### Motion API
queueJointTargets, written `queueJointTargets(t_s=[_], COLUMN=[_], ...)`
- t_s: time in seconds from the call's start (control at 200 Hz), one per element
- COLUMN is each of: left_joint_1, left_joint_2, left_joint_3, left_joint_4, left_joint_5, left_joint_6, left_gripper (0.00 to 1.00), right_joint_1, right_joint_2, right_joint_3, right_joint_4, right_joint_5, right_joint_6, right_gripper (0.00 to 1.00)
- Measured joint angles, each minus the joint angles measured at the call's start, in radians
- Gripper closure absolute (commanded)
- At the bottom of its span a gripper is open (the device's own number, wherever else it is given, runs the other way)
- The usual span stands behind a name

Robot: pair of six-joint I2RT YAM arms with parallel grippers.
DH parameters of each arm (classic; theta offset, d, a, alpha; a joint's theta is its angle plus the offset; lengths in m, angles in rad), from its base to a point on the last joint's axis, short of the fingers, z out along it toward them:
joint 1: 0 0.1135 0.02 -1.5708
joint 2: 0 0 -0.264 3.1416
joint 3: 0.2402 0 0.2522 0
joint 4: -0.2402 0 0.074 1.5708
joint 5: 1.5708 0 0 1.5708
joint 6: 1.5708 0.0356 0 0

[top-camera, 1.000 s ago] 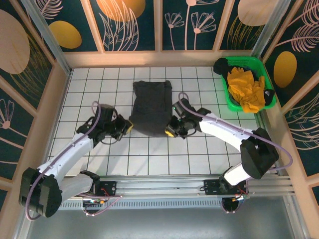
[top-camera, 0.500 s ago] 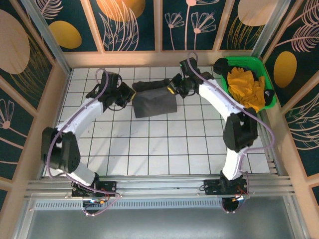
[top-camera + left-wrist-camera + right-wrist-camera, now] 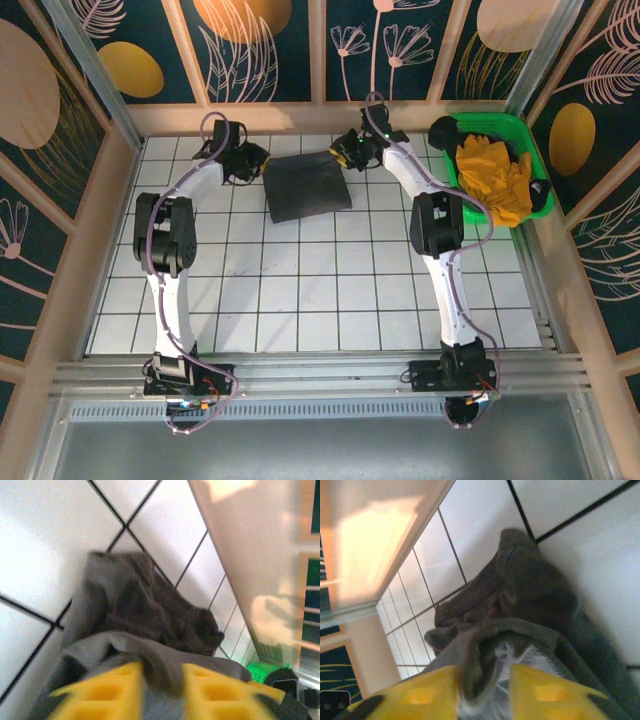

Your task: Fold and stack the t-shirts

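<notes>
Across the white tiled table (image 3: 300, 300), the dark grey t-shirt (image 3: 308, 185) lies by the far wall, its upper layer still raised over a rumpled lower layer. My left gripper (image 3: 252, 158) and right gripper (image 3: 347, 152) sit at its 2 far corners, jaws parted with the hem slack between them. I judge the step is letting go of this fold, and next I must lift off without dragging cloth; a green bin (image 3: 490, 120) sits far right.
</notes>
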Motion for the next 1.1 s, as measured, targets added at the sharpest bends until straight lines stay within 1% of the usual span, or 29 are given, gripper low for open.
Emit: queueJointTargets(t_s=[0.08, 0.16, 0.215, 0.275, 0.35, 0.365, 0.39, 0.435, 0.496, 0.526, 0.601, 0.646, 0.761, 0.856, 0.936, 1.096], left_joint_1=[0.017, 0.029, 0.032, 0.026, -0.001, -0.009, -0.025, -0.066, -0.134, -0.176, -0.264, -0.311, -0.375, -0.394, -0.400, -0.409], left_joint_2=[0.006, -0.018, -0.072, -0.170, -0.295, -0.319, -0.352, -0.405, -0.446, -0.456, -0.459, -0.454, -0.410, -0.350, -0.304, -0.204], left_joint_3=[0.019, 0.008, -0.056, -0.177, -0.323, -0.348, -0.385, -0.444, -0.504, -0.530, -0.583, -0.610, -0.623, -0.611, -0.600, -0.524], left_joint_4=[0.003, 0.010, 0.037, 0.060, 0.093, 0.099, 0.112, 0.142, 0.191, 0.218, 0.281, 0.309, 0.381, 0.447, 0.476, 0.464], left_joint_5=[-0.026, -0.053, -0.069, -0.077, -0.080, -0.078, -0.079, -0.077, -0.075, -0.075, -0.080, -0.089, -0.126, -0.154, -0.163, -0.169], left_joint_6=[0.014, 0.027, 0.023, 0.004, -0.032, -0.039, -0.056, -0.094, -0.154, -0.193, -0.285, -0.347, -0.485, -0.583, -0.638, -0.727], left_gripper=[0.44, 0.42, 0.41, 0.41, 0.41, 0.38, 0.37, 0.37, 0.32, 0.31, 0.31, 0.28, 0.27, 0.27, 0.27, 0.27], right_joint_1=[-0.017, -0.030, -0.036, -0.039, -0.040, -0.040, -0.040, -0.040, -0.040, -0.041, -0.042, -0.044, -0.050, -0.056, -0.058, -0.071], right_joint_2=[0.029, 0.026, 0.003, -0.048, -0.166, -0.192, -0.247, -0.354, -0.504, -0.581, -0.754, -0.848, -0.978, -1.015, -1.020, -1.054], right_joint_3=[0.019, 0.019, -0.001, -0.054, -0.193, -0.222, -0.290, -0.420, -0.598, -0.688, -0.887, -0.994, -1.167, -1.234, -1.258, -1.286], right_joint_4=[0.011, 0.010, 0.019, 0.022, 0.049, 0.052, 0.076, 0.119, 0.184, 0.226, 0.317, 0.367, 0.442, 0.449, 0.447, 0.435], right_joint_5=[-0.025, -0.031, -0.027, -0.019, -0.005, -0.002, 0.003, 0.013, 0.026, 0.030, 0.035, 0.037, 0.029, 0.027, 0.027, 0.029], right_joint_6=[-0.046, -0.086, -0.117, -0.141, -0.159, -0.162, -0.161, -0.159, -0.147, -0.135, -0.106, -0.075, -0.028, -0.013, -0.003, 0.005], right_gripper=[0.41, 0.38, 0.37, 0.37, 0.37, 0.37, 0.37, 0.37, 0.35, 0.35, 0.33, 0.33, 0.32, 0.33, 0.33, 0.33])
